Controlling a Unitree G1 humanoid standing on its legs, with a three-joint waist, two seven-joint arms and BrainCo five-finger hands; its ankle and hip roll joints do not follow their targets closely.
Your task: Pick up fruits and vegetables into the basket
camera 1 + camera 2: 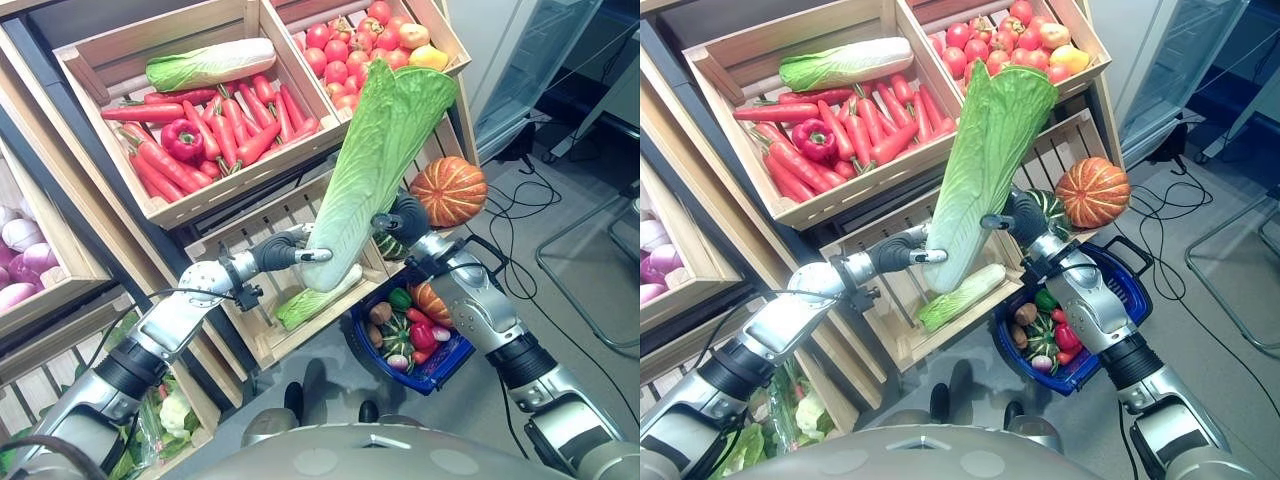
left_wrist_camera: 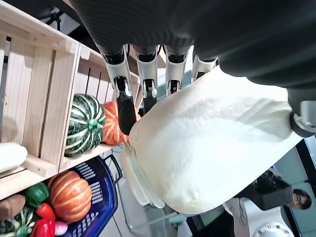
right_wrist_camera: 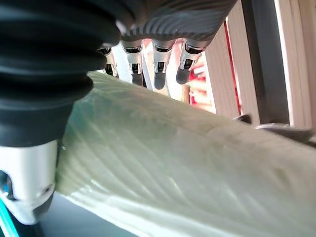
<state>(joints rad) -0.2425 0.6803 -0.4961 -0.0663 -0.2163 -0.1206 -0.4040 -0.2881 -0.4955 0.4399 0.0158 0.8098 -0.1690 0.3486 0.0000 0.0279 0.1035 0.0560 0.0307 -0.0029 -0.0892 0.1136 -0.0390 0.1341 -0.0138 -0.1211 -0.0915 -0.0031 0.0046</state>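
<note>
Pale-green napa cabbage (image 1: 370, 170) held upright by left hand (image 1: 290, 250), right hand (image 1: 400, 215) closing on it, probably too long for one, blue basket (image 1: 455, 365) just below.

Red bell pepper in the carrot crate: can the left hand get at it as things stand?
Probably not. The left hand is curled round the white base of the big napa cabbage, which the right hand is just closing on. The red bell pepper lies uncovered on the carrots, so only the load blocks it.

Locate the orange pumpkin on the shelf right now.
In the left eye view, the pumpkin sits on the lower crate's right end, beside the right hand and above the basket.
</note>
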